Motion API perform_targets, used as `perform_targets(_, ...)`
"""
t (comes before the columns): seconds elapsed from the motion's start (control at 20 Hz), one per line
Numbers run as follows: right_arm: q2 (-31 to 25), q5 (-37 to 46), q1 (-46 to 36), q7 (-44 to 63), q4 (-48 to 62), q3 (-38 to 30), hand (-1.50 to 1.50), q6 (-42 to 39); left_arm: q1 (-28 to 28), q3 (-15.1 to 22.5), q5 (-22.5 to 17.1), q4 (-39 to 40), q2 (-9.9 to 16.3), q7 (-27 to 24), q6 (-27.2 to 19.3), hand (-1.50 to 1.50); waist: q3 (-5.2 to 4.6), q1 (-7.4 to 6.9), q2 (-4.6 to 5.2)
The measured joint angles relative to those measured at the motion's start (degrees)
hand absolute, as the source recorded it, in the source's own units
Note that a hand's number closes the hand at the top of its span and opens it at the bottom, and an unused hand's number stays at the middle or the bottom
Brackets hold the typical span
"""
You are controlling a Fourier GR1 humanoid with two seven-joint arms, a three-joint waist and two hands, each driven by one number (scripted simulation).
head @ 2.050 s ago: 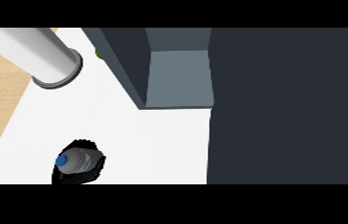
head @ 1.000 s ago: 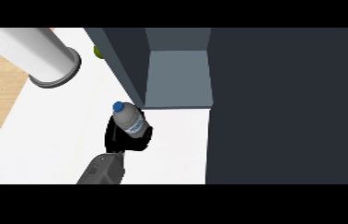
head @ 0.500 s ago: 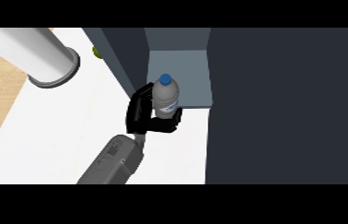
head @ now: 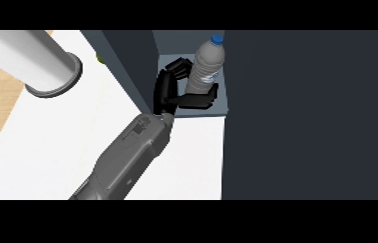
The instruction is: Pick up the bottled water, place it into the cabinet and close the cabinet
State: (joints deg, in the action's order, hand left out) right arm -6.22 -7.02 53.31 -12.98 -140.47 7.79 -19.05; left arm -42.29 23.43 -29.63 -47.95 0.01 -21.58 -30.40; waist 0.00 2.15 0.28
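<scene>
Inside grey cabinet (head: pixel 193 112), bottled water (head: pixel 206 67) (upright), white counter (head: pixel 44 152)

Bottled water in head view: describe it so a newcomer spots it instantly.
Start at the dark grey cabinet filling the right side and find its lighter grey open compartment. Inside, the grey plastic water bottle with a blue cap stands above a black hand. It is the only blue-capped item.

grey blue-capped bottled water (head: pixel 206 66) stands tilted inside the open cabinet (head: pixel 193 110).
</scene>
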Motion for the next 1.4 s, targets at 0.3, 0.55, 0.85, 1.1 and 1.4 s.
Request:
perform_targets(0.3,-0.24,-0.98,-0.09,-0.67,0.33,-1.95,-1.50,-1.43,-8.62,-2.29,-3.00,11.08,0.00,-0.06,-1.14,1.50,-0.01,0.78,0.24)
perform_targets(0.55,-0.46,-1.80,-0.80,-0.74,0.49,-3.20,-1.50,-2.22,-13.33,-1.95,0.12,20.88,0.22,-1.40,-2.80,1.50,-0.01,1.28,0.57)
perform_targets(0.85,-0.04,-2.18,-0.08,-1.39,0.57,-2.59,-1.50,-3.26,-17.00,-5.21,0.22,30.44,0.38,-2.60,-5.53,1.50,-0.05,2.06,0.97)
perform_targets(1.1,-0.04,-2.36,-1.06,-2.22,1.59,-3.54,-1.50,-3.91,-19.59,-8.55,-0.79,34.99,1.18,-4.96,-6.04,1.50,-0.06,2.62,1.36)
perform_targets(1.4,-0.53,-2.74,-0.98,-2.55,1.93,-3.96,-1.50,-5.14,-21.45,-8.17,1.43,39.68,2.49,-7.96,-8.02,-1.50,-0.07,3.25,1.60)
